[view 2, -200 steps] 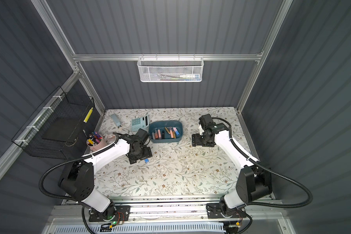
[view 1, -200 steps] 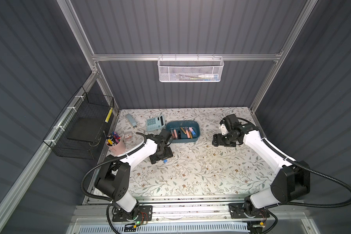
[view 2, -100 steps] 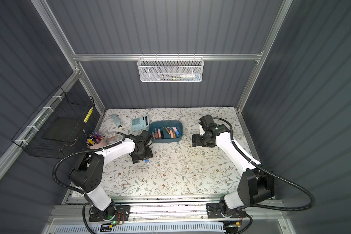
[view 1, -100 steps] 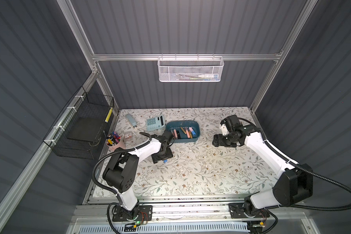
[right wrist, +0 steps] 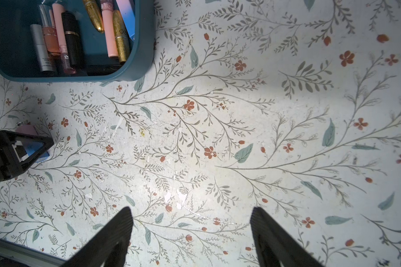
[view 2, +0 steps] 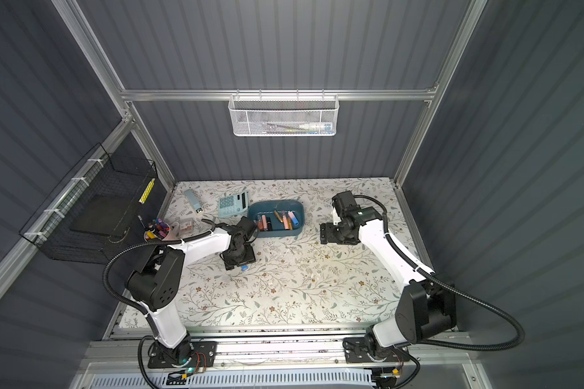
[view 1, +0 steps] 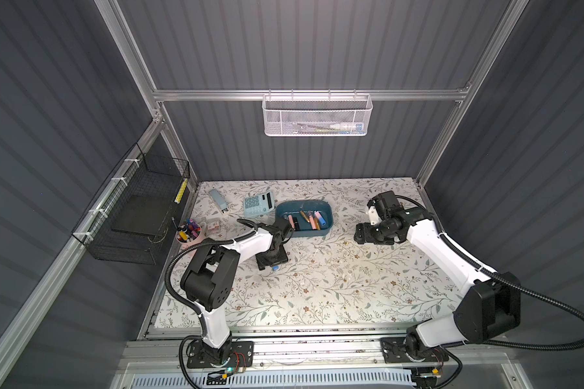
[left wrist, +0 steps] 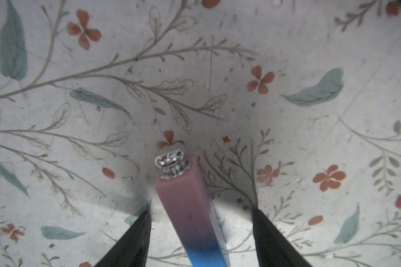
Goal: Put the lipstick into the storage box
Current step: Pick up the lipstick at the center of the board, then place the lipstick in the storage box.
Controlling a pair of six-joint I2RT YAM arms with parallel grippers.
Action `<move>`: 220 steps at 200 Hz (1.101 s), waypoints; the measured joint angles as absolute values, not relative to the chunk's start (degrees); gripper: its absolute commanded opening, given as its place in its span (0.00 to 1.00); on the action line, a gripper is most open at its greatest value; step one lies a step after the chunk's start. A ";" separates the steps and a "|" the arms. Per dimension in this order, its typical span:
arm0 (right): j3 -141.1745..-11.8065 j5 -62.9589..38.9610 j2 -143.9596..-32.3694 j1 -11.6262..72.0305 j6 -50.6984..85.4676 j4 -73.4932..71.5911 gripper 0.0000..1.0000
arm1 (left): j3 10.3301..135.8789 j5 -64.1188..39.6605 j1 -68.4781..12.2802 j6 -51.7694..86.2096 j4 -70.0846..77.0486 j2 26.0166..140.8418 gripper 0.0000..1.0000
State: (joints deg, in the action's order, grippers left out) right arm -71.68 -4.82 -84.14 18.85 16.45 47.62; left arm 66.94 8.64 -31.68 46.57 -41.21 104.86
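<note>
The left gripper [left wrist: 200, 209] is low over the bench [view 1: 317, 286], partly open, with a finger on each side of the pink and blue lipstick [left wrist: 183, 203]; it looks like they do not touch it. The lipstick lies on the bench near the teal storage box [view 1: 312, 233], not in it. The right gripper [right wrist: 191, 209] is wide open, holding nothing.

Lipstick [left wrist: 188, 208] blue end cut by frame; in both top views mostly hidden under L gripper [view 1: 273, 263]. Box [right wrist: 139, 64] cropped too.

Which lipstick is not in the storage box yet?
The pink-to-blue square lipstick, on the table between the left gripper's fingers; the rest lie inside the storage box.
</note>
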 measured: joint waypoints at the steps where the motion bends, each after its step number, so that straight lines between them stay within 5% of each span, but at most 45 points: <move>1: -71.68 -4.82 -84.14 18.85 16.45 47.62 0.82 | 66.94 8.64 -31.68 46.50 -41.21 104.88 0.58; 69: -72.12 -4.75 -86.21 18.85 16.43 47.86 0.82 | 68.18 9.06 -31.68 44.97 -41.25 105.78 0.09; 153: -75.42 -4.75 -88.29 18.85 16.43 48.16 0.81 | 74.89 9.91 -31.68 43.90 -51.75 101.95 0.12; 220: -80.77 -4.47 -92.58 18.85 16.45 48.51 0.81 | 102.67 13.04 -31.68 38.74 -59.79 106.41 0.13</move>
State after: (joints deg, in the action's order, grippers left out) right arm -80.77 -4.47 -92.58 18.85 16.45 48.51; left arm 102.67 13.04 -31.68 38.74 -59.79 106.41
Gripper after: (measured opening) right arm 0.815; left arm 0.220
